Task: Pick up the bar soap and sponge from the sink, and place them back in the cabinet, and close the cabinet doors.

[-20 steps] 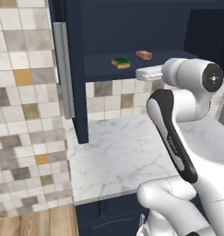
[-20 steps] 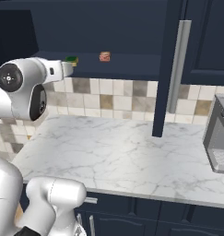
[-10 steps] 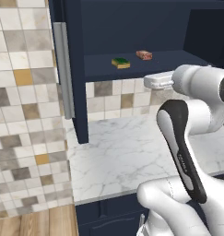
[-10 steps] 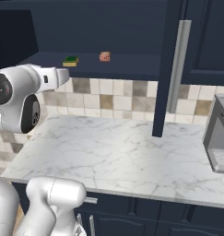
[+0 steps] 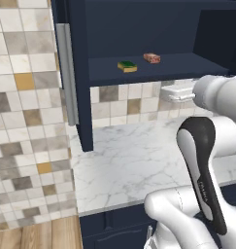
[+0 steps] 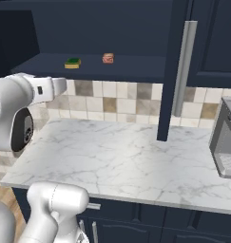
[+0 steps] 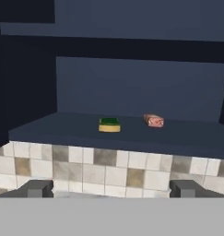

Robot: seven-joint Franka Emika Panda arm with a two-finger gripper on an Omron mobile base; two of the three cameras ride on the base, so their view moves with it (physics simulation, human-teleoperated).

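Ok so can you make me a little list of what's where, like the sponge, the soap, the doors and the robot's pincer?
sponge: lying on the cabinet shelf
bar soap: on the same shelf, beside the sponge, apart from it
cabinet: open, shelf in plain sight
cabinet doors: both swung open, not yet closed
pincer: open, empty, facing the shelf from in front, above its level
counter: white marble, below the cabinet
left to do: close the doors
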